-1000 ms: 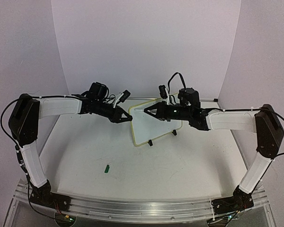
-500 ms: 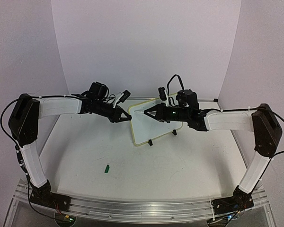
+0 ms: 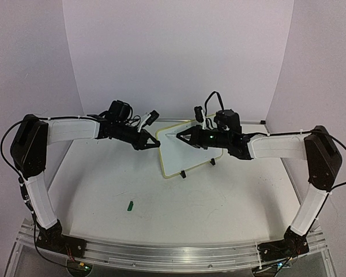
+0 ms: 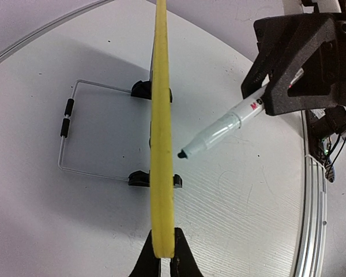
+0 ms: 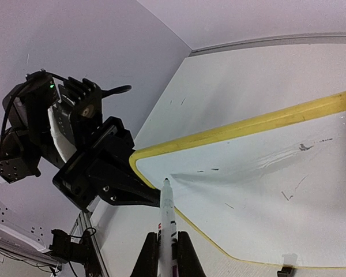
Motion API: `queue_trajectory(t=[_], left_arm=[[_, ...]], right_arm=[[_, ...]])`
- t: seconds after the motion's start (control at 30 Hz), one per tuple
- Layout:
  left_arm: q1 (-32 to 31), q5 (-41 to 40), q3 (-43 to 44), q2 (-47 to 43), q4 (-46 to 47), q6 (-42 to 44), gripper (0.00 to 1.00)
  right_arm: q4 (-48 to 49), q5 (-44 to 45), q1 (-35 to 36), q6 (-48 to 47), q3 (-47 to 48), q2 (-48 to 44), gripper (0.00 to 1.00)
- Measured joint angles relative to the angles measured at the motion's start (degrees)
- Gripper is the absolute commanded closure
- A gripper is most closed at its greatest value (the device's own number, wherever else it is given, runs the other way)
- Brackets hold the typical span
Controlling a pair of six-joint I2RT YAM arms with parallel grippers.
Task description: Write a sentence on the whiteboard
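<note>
1. Top external view
   - the whiteboard (image 3: 190, 149) stands tilted on its stand at the far middle of the table (image 3: 219, 202)
   - the left gripper (image 3: 155, 144) is at the board's left edge, closed on it
   - the right gripper (image 3: 183, 137) is over the upper-left part of the board face, clamped on a marker (image 3: 172, 135)
   - a small green piece (image 3: 130, 205) lies alone on the near side of the table, well apart from the board
2. Left wrist view
   - the board shows edge-on as a yellow rim (image 4: 161, 115); the left gripper (image 4: 161, 262) pinches the rim's near end, jaws tight against both faces
   - black feet (image 4: 143, 89) and a wire stand (image 4: 63, 144) sit behind the board
   - the marker (image 4: 219, 131) is uncapped, its dark tip just beside the writing face; whether it touches cannot be told
3. Right wrist view
   - the right gripper (image 5: 166, 254) has its jaws shut round the marker's barrel (image 5: 167, 219)
   - the tip is at the board's corner, next to the left gripper (image 5: 127, 187)
   - the board face (image 5: 265, 184) carries only faint grey smudges; no green words are visible
   - judgement on progress: the board is steadied and the marker is uncapped and poised at the start corner; the sentence is not yet begun, so all the writing is left
</note>
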Motion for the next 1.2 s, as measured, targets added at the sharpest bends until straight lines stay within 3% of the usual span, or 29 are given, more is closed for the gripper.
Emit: queue_trajectory(t=[1.2], left_arm=[[0.2, -0.5, 0.1, 0.0, -0.5, 0.6, 1.00]], right_arm=[[-0.3, -3.7, -0.2, -0.8, 2.3, 4.3, 1.00]])
